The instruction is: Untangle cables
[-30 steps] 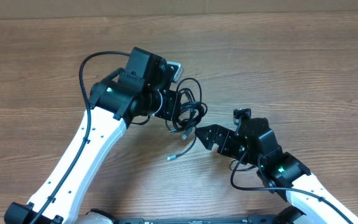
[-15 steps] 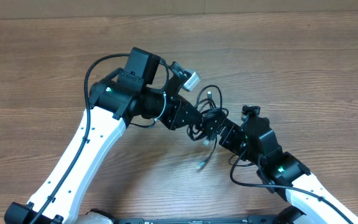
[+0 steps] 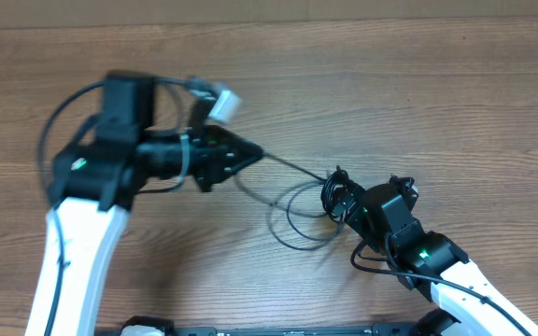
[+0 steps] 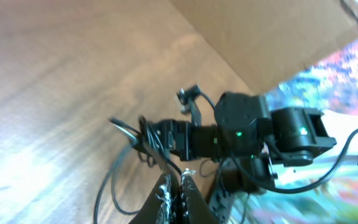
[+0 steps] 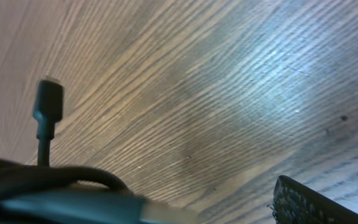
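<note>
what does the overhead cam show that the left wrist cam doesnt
Only overhead: the white left arm itself, and the full slack loop of the cables on the table. Only left wrist: a cardboard wall past the table edge, and the left gripper pinched on one strand up close. Both: the right gripper open in the tangled bundle, a strand stretched from it to the left gripper.

Soft, even light from above falls on the wooden table (image 3: 418, 93), leaving faint shadows. Motion blur smears the left arm (image 3: 92, 177). The left wrist view is hazy, with pale glare lower left. In the right wrist view a bright sheen crosses the grain, and the cables (image 5: 55, 176) are unfocused, perhaps too close to the lens.
</note>
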`<state>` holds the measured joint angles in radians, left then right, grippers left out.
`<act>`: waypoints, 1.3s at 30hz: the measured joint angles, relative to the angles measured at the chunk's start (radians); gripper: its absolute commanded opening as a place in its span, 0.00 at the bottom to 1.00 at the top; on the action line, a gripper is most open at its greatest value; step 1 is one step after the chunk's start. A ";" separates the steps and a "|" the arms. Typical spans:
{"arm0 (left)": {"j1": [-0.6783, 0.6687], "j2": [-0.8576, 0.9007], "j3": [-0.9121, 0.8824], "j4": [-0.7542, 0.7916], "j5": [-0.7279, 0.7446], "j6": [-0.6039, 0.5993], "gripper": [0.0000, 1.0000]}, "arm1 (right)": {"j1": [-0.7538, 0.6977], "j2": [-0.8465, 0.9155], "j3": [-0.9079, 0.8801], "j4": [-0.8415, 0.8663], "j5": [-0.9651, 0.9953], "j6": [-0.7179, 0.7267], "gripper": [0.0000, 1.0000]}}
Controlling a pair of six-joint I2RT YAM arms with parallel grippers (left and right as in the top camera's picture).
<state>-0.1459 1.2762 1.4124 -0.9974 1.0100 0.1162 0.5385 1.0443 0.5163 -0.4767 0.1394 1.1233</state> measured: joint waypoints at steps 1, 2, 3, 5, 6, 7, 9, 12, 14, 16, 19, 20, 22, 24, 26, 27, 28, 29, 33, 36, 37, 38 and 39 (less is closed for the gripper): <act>0.021 -0.019 0.000 -0.002 0.005 0.000 0.04 | 0.000 0.000 0.000 -0.007 0.002 0.002 1.00; 0.042 -0.037 0.001 0.000 0.015 0.000 0.04 | -0.001 0.001 -0.001 -0.026 0.014 0.007 1.00; 0.069 -0.058 0.004 0.002 0.025 0.000 0.04 | -0.003 0.005 -0.006 -0.041 0.026 0.012 1.00; 0.106 -0.087 0.010 0.000 0.027 -0.001 0.04 | -0.009 0.013 -0.016 -0.048 0.045 0.021 1.00; 0.117 -0.097 0.013 -0.003 0.026 -0.002 0.04 | -0.008 0.014 -0.017 -0.048 0.048 0.022 1.00; 0.122 -0.103 0.015 -0.006 0.021 -0.005 0.04 | -0.008 0.014 -0.017 -0.047 0.051 0.025 1.00; 0.130 -0.108 0.015 -0.006 -0.007 -0.015 0.05 | -0.009 0.014 -0.016 -0.055 0.057 0.026 1.00; 0.158 -0.107 0.015 0.000 -0.076 -0.060 0.04 | -0.008 0.014 -0.017 -0.077 0.063 0.029 1.00; 0.182 -0.107 0.015 0.002 -0.124 -0.096 0.04 | -0.009 0.014 -0.017 -0.083 0.063 0.029 1.00; 0.193 -0.106 0.015 -0.010 -0.169 -0.136 0.09 | -0.008 0.014 -0.017 -0.081 0.063 0.028 1.00; 0.193 -0.098 0.015 -0.064 -0.215 -0.179 0.19 | -0.008 0.014 -0.016 -0.059 0.059 0.028 1.00; 0.192 -0.094 0.015 -0.080 -0.223 -0.182 0.20 | -0.009 0.014 -0.017 -0.045 0.054 0.026 1.00; 0.188 -0.077 0.015 -0.119 -0.250 -0.196 0.19 | -0.008 0.014 -0.017 0.000 0.027 0.005 1.00; 0.185 -0.053 0.015 -0.151 -0.281 -0.200 0.18 | -0.009 0.014 -0.018 0.071 -0.026 -0.018 1.00; 0.185 -0.026 0.015 -0.174 -0.302 -0.204 0.18 | -0.009 0.012 -0.017 0.159 -0.089 -0.029 1.00; 0.185 -0.010 0.015 -0.182 -0.312 -0.207 0.19 | -0.010 0.008 -0.017 0.190 -0.121 -0.025 1.00; 0.185 0.006 0.015 -0.189 -0.320 -0.211 0.18 | -0.010 0.003 -0.017 0.203 -0.146 -0.016 1.00; 0.185 0.021 0.015 -0.195 -0.325 -0.214 0.17 | -0.010 0.000 -0.017 0.204 -0.161 0.004 1.00; 0.185 0.069 0.015 -0.218 -0.336 -0.217 0.11 | -0.013 -0.001 -0.017 0.210 -0.151 0.061 1.00; 0.185 0.102 0.015 -0.223 -0.339 -0.219 0.08 | -0.014 0.005 -0.017 0.273 -0.095 0.083 0.98; 0.185 0.112 0.015 -0.223 -0.338 -0.222 0.08 | -0.014 0.009 -0.017 0.282 -0.087 0.088 0.97; 0.185 0.121 0.015 -0.223 -0.338 -0.222 0.07 | -0.014 0.018 -0.017 0.286 -0.080 0.100 0.96; 0.185 0.129 0.015 -0.223 -0.338 -0.222 0.08 | -0.014 0.036 -0.017 0.289 -0.080 0.116 0.94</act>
<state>0.0391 1.4055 1.4277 -1.2201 0.6720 -0.1062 0.5240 1.0805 0.4992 -0.1875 0.0593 1.2388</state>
